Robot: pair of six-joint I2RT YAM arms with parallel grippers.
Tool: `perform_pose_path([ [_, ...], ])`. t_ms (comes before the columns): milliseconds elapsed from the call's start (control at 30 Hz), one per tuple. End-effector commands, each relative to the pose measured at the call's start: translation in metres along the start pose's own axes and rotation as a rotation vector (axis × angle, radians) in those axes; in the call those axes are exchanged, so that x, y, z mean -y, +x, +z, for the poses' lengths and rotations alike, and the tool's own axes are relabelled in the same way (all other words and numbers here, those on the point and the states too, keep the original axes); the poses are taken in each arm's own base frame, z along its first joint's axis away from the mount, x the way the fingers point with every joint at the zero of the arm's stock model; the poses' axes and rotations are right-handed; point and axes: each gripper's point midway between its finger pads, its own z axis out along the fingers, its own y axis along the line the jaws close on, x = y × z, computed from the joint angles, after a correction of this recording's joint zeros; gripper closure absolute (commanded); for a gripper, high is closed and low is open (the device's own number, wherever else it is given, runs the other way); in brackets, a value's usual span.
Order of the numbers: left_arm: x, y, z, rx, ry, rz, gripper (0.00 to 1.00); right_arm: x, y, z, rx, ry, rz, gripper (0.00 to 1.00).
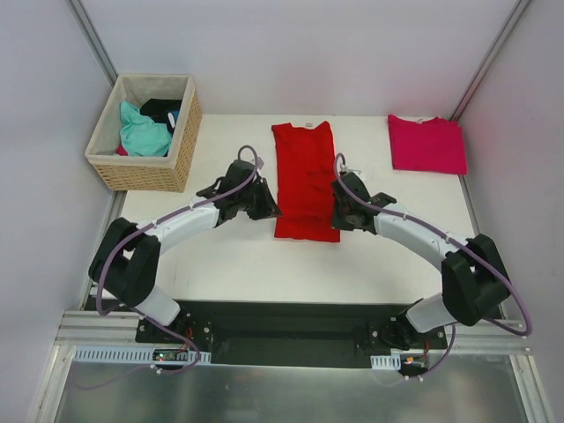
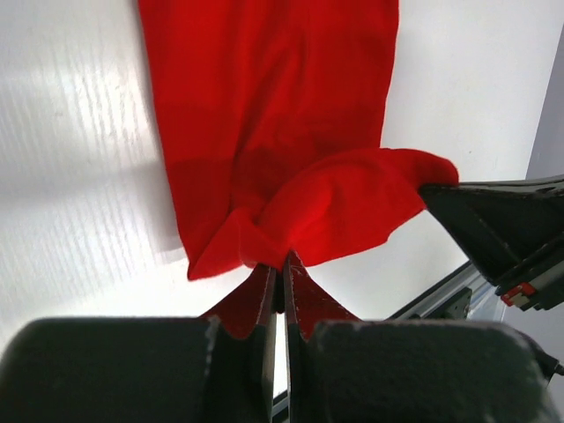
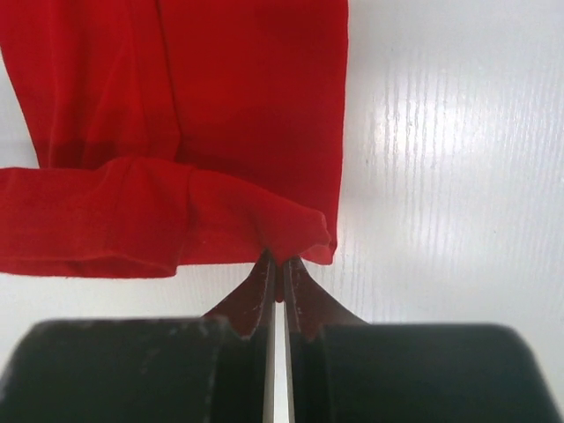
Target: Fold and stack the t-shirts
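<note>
Table: red t-shirt hem pinched by left claw, right claw.

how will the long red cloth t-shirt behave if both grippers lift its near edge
Probably floppy: the bright red cloth t-shirt bunches and folds where the left gripper and right gripper pinch its near corners. Likely light, since small pinches hold the hem up. The middle would probably sag between them.

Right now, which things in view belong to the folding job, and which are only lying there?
Part of the job:
red t-shirt, near edge pinched by the left gripper and right gripper
pink t-shirt, folded, far right

Just lying about:
wicker basket, far left
teal cloth and a dark item inside it
</note>
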Motion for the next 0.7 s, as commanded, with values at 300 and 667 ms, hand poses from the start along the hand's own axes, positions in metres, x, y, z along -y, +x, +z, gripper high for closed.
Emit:
perform_pose_path([
  [300,0.017,-0.042,0.017,0.035,0.045,0.025,1.0,-0.009,-0.079,-0.001,0.104,-0.063,0.068,0.99],
  [667,0.005,-0.072,0.016,0.075,0.039,-0.007,1.0,0.0,-0.108,0.014,0.1,-0.047,0.101,0.99],
])
